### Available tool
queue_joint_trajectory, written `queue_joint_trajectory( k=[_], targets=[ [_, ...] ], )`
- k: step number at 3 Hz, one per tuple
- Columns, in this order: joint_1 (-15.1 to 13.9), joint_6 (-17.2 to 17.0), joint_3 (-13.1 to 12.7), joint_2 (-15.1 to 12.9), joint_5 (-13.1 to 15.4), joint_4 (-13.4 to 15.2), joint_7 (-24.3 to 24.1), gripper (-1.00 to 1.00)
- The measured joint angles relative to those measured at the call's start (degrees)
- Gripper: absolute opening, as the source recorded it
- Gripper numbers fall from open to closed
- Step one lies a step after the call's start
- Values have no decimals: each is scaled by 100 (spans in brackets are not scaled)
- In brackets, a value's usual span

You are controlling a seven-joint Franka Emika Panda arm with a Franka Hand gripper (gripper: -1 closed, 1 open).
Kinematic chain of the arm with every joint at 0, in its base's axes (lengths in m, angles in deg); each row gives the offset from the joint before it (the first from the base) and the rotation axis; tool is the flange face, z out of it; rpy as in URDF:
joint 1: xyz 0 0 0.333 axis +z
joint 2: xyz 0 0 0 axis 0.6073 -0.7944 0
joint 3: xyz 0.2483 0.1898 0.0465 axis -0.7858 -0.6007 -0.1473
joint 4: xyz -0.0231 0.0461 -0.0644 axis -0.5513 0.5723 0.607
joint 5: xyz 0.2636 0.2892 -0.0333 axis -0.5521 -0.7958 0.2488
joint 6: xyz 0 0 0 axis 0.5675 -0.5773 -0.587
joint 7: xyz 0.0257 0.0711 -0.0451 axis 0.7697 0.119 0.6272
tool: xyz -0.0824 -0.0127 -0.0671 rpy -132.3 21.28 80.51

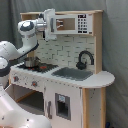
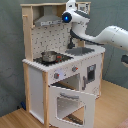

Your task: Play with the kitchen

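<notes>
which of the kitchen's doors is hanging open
The oven door under the stove, swung out sideways in the second exterior view. The narrow cupboard door beside it, under the sink, stays flush and shut.

- In the first exterior view, a pot point(image 1: 31, 62) sits on the stove point(image 1: 37, 66), at nine o'clock from the sink point(image 1: 74, 73).
- Faucet point(image 1: 84, 59) behind the sink; microwave point(image 1: 75, 23) above.
- In the second exterior view, the oven door point(image 2: 70, 103) hangs open below the counter point(image 2: 60, 60).
</notes>
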Motion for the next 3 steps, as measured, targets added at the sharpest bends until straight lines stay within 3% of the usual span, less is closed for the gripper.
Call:
queue_joint_trajectory(
  k=[1, 3],
  targets=[
    [148, 491, 8, -217, -2, 187, 115, -100],
    [835, 1090, 282, -377, -1, 827, 114, -100]
  ],
)
